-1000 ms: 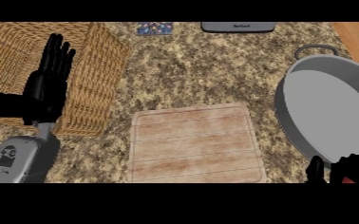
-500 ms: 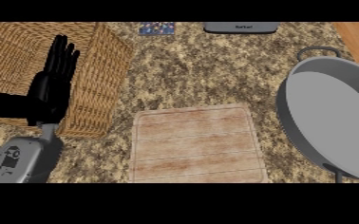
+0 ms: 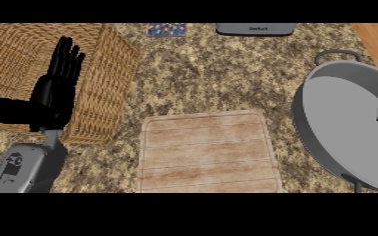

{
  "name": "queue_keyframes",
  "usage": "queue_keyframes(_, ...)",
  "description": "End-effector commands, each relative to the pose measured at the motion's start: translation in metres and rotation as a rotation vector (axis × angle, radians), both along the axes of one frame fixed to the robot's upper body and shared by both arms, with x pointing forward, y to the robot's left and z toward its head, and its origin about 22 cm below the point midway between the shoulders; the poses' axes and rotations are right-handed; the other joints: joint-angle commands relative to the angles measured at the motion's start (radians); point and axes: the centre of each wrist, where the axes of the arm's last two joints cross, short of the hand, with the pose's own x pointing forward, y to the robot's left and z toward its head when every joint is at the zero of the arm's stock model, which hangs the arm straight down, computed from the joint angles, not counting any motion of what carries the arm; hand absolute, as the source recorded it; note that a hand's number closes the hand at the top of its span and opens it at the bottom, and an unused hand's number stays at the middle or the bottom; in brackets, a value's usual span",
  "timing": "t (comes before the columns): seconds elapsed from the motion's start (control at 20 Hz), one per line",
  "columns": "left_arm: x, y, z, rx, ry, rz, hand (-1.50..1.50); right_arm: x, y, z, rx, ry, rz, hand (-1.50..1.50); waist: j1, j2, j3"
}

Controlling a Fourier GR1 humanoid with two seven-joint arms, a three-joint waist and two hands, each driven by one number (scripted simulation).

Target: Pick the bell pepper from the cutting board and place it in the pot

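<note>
We see left hand [image 3: 57, 87] at view's left, over wicker basket [image 3: 111, 80], fingers straight and up, holding nothing; right hand out of view. Wooden cutting board [image 3: 208, 152] on counter centre; bell pepper we cannot find. Grey pot [image 3: 336, 125] at right edge, apart from board

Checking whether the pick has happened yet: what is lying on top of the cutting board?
Nothing shows on the cutting board; its wooden top is bare, with no bell pepper in view. The pot beside it shows only grey inside, though its right part is cut off.
</note>
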Motion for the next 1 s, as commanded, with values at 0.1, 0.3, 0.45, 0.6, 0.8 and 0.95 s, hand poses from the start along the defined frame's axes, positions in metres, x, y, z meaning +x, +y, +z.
queue_keyframes(0.1,0.013,-0.009,0.001,0.000,0.007,0.005,0.00,0.028,-0.016,-0.009,0.123,0.161,0.112,-1.50,-0.010,0.001,-0.001)
queue_keyframes(0.3,-0.002,0.002,0.009,-0.003,0.022,0.000,0.00,0.043,-0.006,-0.031,0.151,0.102,0.207,-1.50,-0.005,-0.003,-0.001)
queue_keyframes(0.45,0.011,0.009,0.009,0.004,-0.001,0.001,0.00,0.041,-0.001,-0.035,0.240,0.004,0.245,-1.50,-0.016,-0.004,-0.001)
queue_keyframes(0.6,0.008,0.011,-0.005,0.010,0.030,0.013,0.00,0.042,-0.008,-0.014,0.402,-0.068,0.263,-1.50,-0.023,-0.006,-0.002)
queue_keyframes(0.8,0.012,0.013,0.012,-0.002,0.023,0.032,0.00,0.030,-0.030,-0.003,0.581,-0.079,0.169,-1.50,-0.032,-0.009,-0.002)
queue_keyframes(0.95,0.005,0.017,0.009,0.002,0.005,0.014,0.00,0.027,-0.039,-0.007,0.674,-0.091,0.126,-1.50,-0.022,-0.007,-0.002)
